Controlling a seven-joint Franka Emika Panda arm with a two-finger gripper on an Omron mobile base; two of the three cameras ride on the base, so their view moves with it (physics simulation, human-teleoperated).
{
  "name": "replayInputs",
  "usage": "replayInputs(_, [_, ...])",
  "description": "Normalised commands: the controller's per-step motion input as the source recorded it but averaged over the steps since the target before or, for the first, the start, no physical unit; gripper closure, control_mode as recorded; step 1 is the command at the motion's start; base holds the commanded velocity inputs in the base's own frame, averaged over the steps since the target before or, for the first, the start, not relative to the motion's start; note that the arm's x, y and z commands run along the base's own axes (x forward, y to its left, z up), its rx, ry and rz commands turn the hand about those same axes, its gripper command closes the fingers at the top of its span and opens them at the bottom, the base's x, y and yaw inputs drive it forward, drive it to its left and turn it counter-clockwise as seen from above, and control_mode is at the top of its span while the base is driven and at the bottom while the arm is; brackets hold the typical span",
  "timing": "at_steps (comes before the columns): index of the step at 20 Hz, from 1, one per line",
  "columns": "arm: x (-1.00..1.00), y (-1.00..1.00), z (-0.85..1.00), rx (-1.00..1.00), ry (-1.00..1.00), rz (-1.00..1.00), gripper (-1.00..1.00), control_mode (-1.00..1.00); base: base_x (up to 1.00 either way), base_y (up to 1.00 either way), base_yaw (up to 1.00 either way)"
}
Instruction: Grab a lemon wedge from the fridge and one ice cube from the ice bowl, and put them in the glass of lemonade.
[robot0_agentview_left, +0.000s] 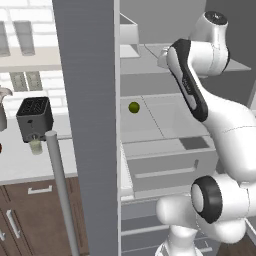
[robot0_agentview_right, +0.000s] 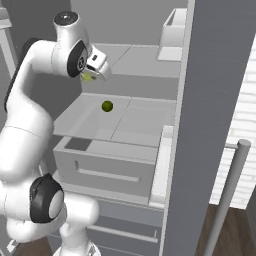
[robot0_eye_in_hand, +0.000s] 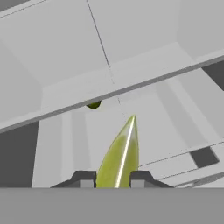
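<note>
In the left base view, past the open fridge (robot0_agentview_left: 90, 125) door, a dark green ball (robot0_agentview_left: 133, 107) sits on a shelf (robot0_agentview_left: 170, 120), and the glass (robot0_agentview_left: 35, 146) waits on the desk (robot0_agentview_left: 30, 165) by the toaster (robot0_agentview_left: 34, 117). In the right base view the hand (robot0_agentview_right: 92, 75) hangs above that shelf with something yellow-green at its tips. In the hand view the fingers (robot0_eye_in_hand: 83, 178) are clamped on the wedge (robot0_eye_in_hand: 120, 155), so I judge the fetching step done; next comes backing out and carrying it to the glass.
</note>
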Motion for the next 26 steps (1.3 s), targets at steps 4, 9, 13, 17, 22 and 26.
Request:
replayInputs(4, [-1.0,0.0,-0.17,0.0,0.04,0.09,1.0,-1.0,0.0,0.0,0.0])
replayInputs(9, [-1.0,0.0,-0.49,0.0,0.23,0.12,1.0,-1.0,0.0,0.0,0.0])
replayInputs(13, [-0.83,0.08,-0.74,0.0,0.26,0.06,1.0,-1.0,0.0,0.0,0.0])
replayInputs(17, [-0.62,0.11,-0.56,-0.02,0.21,0.0,1.0,-1.0,0.0,0.0,0.0])
replayInputs(22, [-0.67,0.03,-0.23,-0.01,0.11,0.0,1.0,-1.0,0.0,0.0,0.0])
replayInputs(26, [-0.21,0.05,-0.04,0.0,0.02,0.0,1.0,-1.0,0.0,0.0,0.0])
